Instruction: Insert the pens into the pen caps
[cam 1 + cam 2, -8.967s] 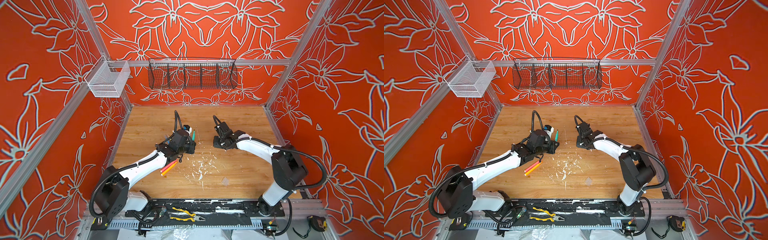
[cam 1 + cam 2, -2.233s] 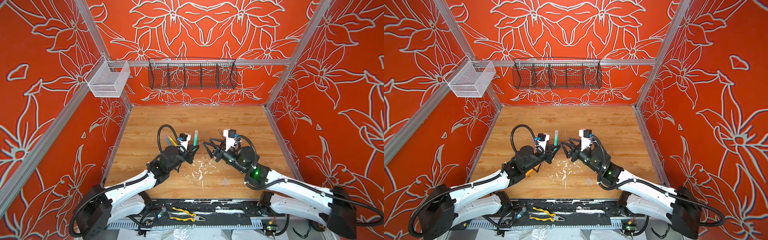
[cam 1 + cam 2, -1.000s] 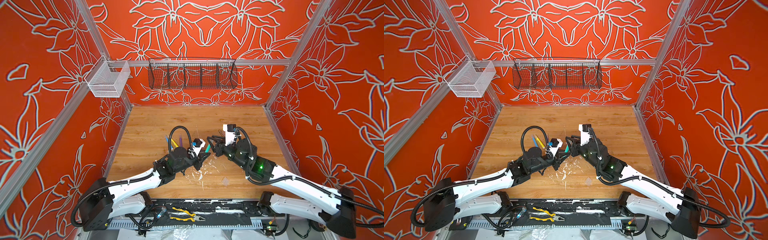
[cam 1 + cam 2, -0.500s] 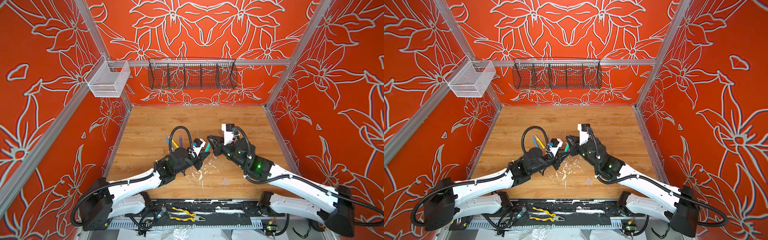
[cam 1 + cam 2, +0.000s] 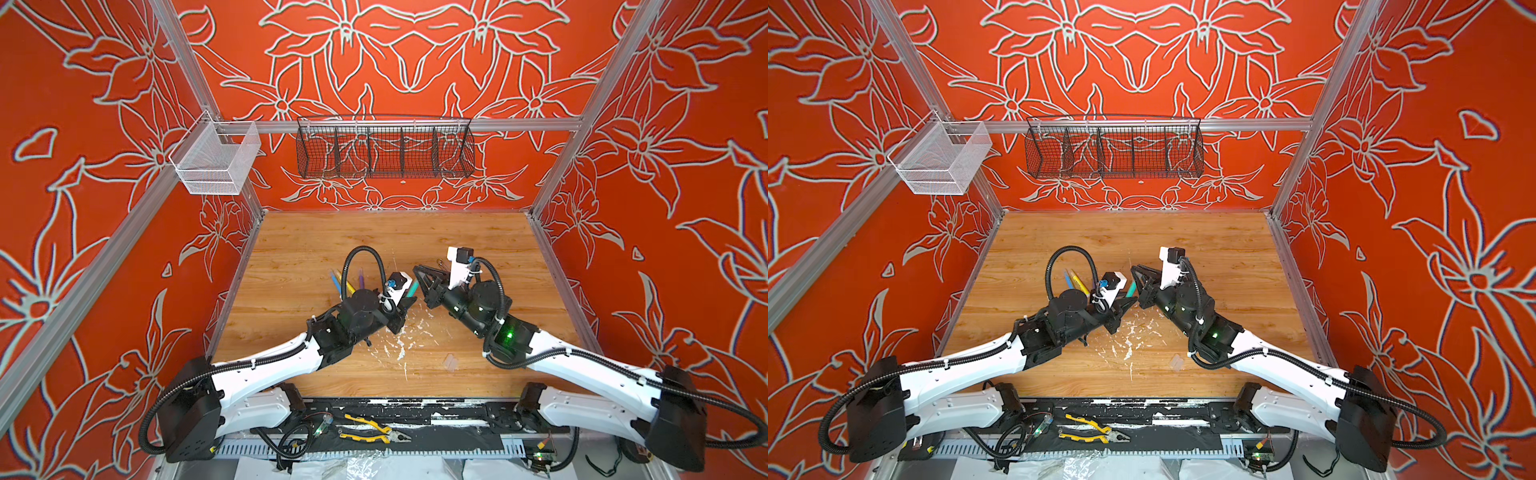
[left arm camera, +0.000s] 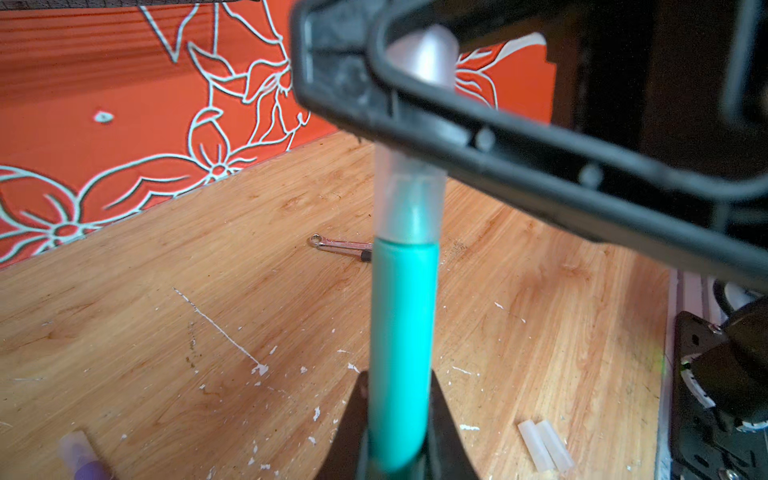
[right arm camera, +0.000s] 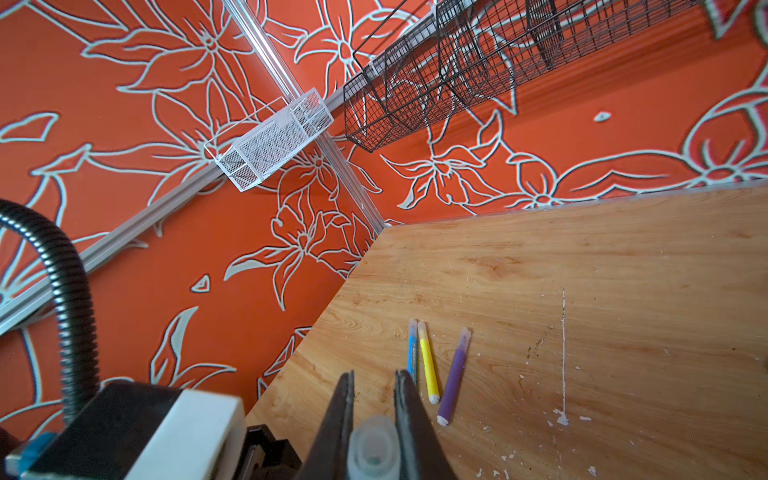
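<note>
My left gripper (image 6: 399, 382) is shut on the green pen (image 6: 401, 332), held above the table's middle in both top views (image 5: 411, 289) (image 5: 1131, 289). A clear pen cap (image 6: 409, 199) sits over the pen's far end. My right gripper (image 7: 372, 378) is shut on that cap (image 7: 374, 451), a little above the left gripper (image 5: 405, 305). Blue (image 7: 412, 345), yellow (image 7: 428, 361) and purple (image 7: 455, 374) pens lie side by side on the wood, each with a clear cap on. Two loose pen caps (image 6: 544, 444) lie together near the right arm.
A small metal tool (image 6: 340, 245) lies on the wooden table (image 5: 478, 241). White paint flecks (image 5: 401, 340) mark the middle front. Yellow-handled pliers (image 5: 374, 430) rest on the front rail. A black wire basket (image 5: 384, 147) and a white mesh basket (image 5: 216, 160) hang on the walls.
My right gripper has risen a long way and moved some way across the table. The left arm has also risen and moved across, but less.
</note>
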